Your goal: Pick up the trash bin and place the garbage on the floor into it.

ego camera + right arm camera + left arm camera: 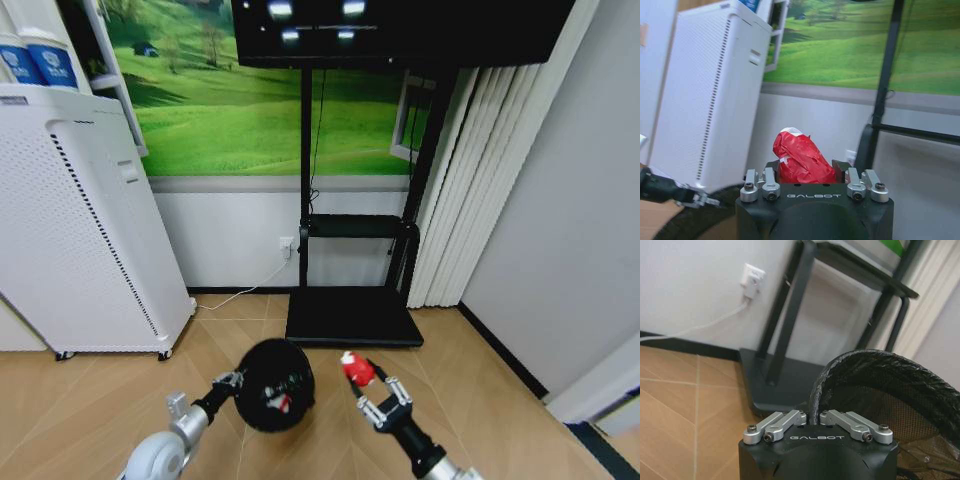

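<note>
The trash bin, small, round and black with mesh sides, hangs above the wooden floor with its mouth tipped toward me. My left gripper is shut on its rim, one finger inside and one outside. A small red-and-white scrap lies inside the bin. Just right of the bin, my right gripper is shut on a crumpled red-and-white piece of garbage, which sticks up between the fingers. The bin's edge shows beside that gripper.
A tall white perforated appliance stands on casters at the left. A black screen stand with a flat base is straight ahead against the wall. A white cord runs from a wall socket. Pale curtains hang at the right.
</note>
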